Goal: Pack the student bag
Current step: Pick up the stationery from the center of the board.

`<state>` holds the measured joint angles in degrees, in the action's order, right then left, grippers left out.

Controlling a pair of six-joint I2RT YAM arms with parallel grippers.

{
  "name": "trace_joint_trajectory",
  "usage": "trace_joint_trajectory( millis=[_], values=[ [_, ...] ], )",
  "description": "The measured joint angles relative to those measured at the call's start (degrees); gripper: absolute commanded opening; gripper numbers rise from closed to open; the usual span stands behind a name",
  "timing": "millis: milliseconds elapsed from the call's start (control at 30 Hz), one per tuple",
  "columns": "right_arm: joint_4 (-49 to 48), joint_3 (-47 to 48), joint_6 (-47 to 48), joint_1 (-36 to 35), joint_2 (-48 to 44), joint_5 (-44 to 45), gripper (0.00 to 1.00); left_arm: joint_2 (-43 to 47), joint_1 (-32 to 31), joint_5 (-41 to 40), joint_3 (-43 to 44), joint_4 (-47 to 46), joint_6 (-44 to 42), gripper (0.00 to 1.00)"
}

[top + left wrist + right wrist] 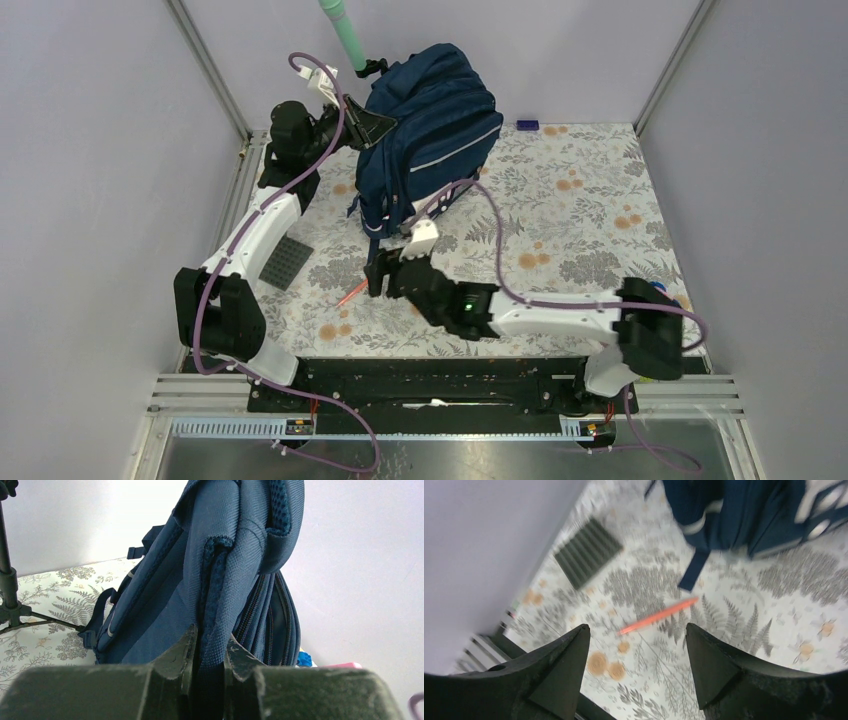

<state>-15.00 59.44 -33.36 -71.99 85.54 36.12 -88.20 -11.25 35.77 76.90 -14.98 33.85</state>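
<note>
Two items near student bag (430,130): orange pen (658,616), dark ridged plate (586,552).

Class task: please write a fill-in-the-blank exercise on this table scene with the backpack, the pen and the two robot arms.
1. The left pincer is ____ (open/shut) on a padded part of the large navy blue fabric backpack.
2. The right pincer hangs ____ (open/shut) over the floral tablecloth.
3. The thin orange pen lies on the cloth, held by ____ pincer.
4. The dark grey ribbed rectangular plate lies beside the ____ arm.
Missing words: shut; open; neither; left.
</note>
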Motion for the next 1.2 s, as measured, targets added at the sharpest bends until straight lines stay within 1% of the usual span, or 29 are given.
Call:
trace_joint_trajectory(
  millis=[100, 300, 367, 500, 600, 800, 1100, 1200],
  values=[
    [2.7, 2.3, -2.6, -1.7, 7.9, 0.0, 0.76, 0.0, 0.1, 0.0, 0.0, 0.0, -0.2, 0.0],
    [9.4, 9.3, -7.6, -1.8, 19.3, -1.4, 0.76, 0.0, 0.1, 0.0, 0.0, 0.1, -1.1, 0.0],
    [11.8, 12.7, -8.6, -1.8, 22.5, -1.9, 0.79, 0.1, 0.1, 0.0, 0.0, 0.3, -1.2, 0.0],
    [17.9, 21.5, -11.0, -1.7, 29.7, -3.8, 0.79, 0.1, 0.1, 0.0, 0.0, 0.3, -1.2, 0.0],
    [21.1, 25.9, -13.2, -1.6, 34.3, -5.9, 0.79, 0.2, 0.1, 0.0, 0.0, 0.3, -1.2, 0.0],
    [27.8, 32.4, -15.2, -0.7, 41.0, -7.6, 0.82, 0.2, 0.1, 0.0, 0.0, 0.4, -1.2, 0.0],
    [34.9, 42.5, -16.8, 1.5, 46.2, -8.4, 0.85, 0.2, 0.1, 0.0, 0.0, 0.4, -1.2, 0.0],
    [38.7, 47.7, -17.5, 1.9, 48.9, -8.7, 0.85, 0.2, 0.1, 0.0, 0.0, 0.4, -1.2, 0.0]
  ],
)
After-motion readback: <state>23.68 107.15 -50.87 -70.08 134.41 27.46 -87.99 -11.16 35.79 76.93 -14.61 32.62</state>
